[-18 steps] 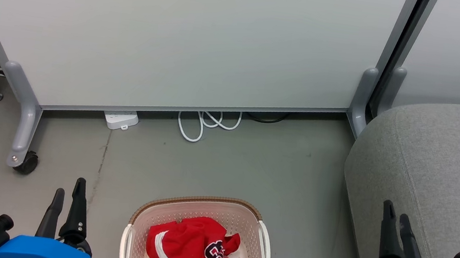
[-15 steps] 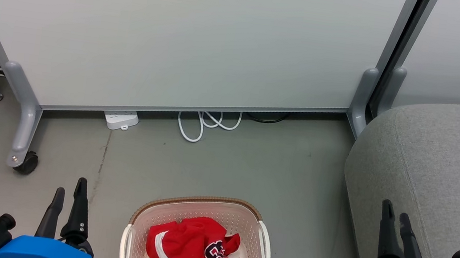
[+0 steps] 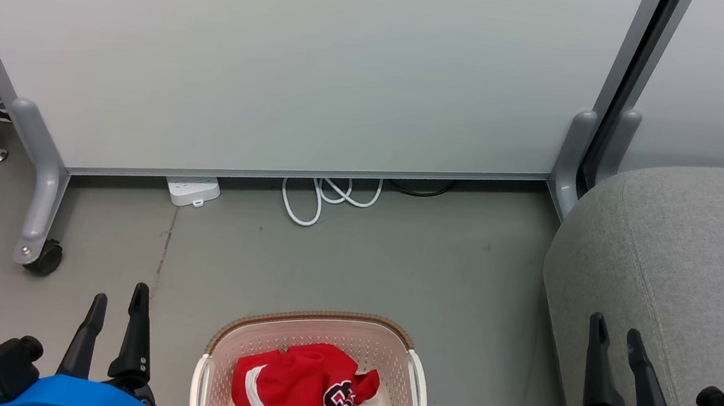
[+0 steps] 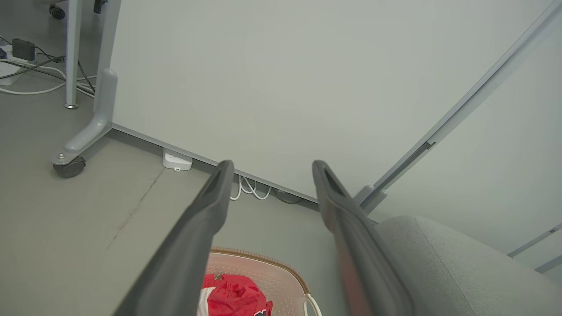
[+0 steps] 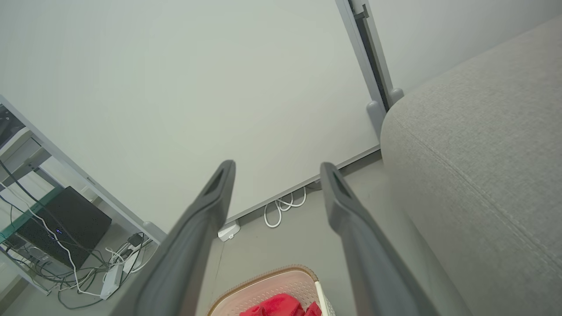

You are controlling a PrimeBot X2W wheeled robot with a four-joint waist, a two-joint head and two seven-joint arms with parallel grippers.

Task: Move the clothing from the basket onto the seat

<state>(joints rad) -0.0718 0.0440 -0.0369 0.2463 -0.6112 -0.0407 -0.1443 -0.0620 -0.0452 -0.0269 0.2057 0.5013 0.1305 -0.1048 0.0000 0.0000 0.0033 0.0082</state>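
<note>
POISED OVER THE LAUNDRY: the left tool [image 3: 121, 293] and the right tool [image 3: 614, 325] each stand with fingers spread wide and nothing between them; the clothing [image 3: 296, 392], a red heap showing a white stripe and dark lettering, lies bunched inside the basket [image 3: 318, 315]; the basket sits on the grey floor [image 3: 395, 271] between the two tools; the seat [image 3: 700, 265] rises near the basket's right side, and the right tool hangs in front of its rounded flank; no garment lies on the visible part of the seat, so the task looks barely begun, and a reach down into the basket is the likely opening move.

What could go wrong, as a judgement: the garments look tangled together, so a pinch on one fold may haul up both at once, or leave a loose end trailing to catch on the woven-look rim; the basket appears light and unanchored, so such a snag, or a finger hooking its perforated wall, could tip or drag it; a shallow pinch on loose cloth may slip during the swing across, dropping the garment on the floor between basket and seat; the right tool, so close to the upholstery, may scrape it when turning inward; both tools heading for the one narrow opening could knock together; the white cable [image 3: 320, 197] and power strip [image 3: 192, 190] lie well apart by the partition [image 3: 282, 64], and seem little threat.
</note>
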